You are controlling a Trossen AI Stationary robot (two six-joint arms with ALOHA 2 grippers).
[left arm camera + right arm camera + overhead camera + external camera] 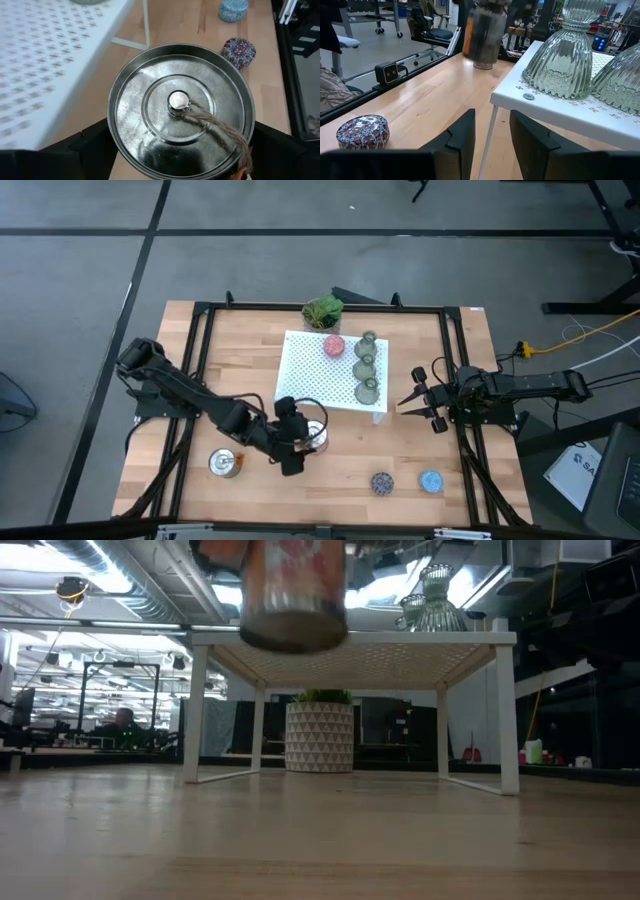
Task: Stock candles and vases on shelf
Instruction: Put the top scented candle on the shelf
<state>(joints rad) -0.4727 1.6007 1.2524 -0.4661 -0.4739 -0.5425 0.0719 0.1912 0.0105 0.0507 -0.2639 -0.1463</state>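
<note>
From above, the left end effector (300, 438) holds a silver tin candle (314, 436) just off the near edge of the shelf (310, 370), its fingers closed on the tin's sides; the right end effector (425, 402) waits beside the shelf's right end, fingers partly apart and holding nothing; three vases (366, 366) and a pink candle (333, 346) already stand on the shelf, while a second tin (226, 464), a dark patterned candle (382, 482) and a light blue one (431, 480) rest on the desk (440, 450).

At desk height, the held tin (293, 595) hangs clear of the desk, about level with the shelf top (350, 638).

From the left wrist, the lid (180, 107) looks rigid, smooth and probably slippery, with a twine tag on its knob; gripping across the wall seems soundest.

From the right wrist, its fingers (462, 137) gape empty beside a ribbed vase (560, 60), likely fragile.
</note>
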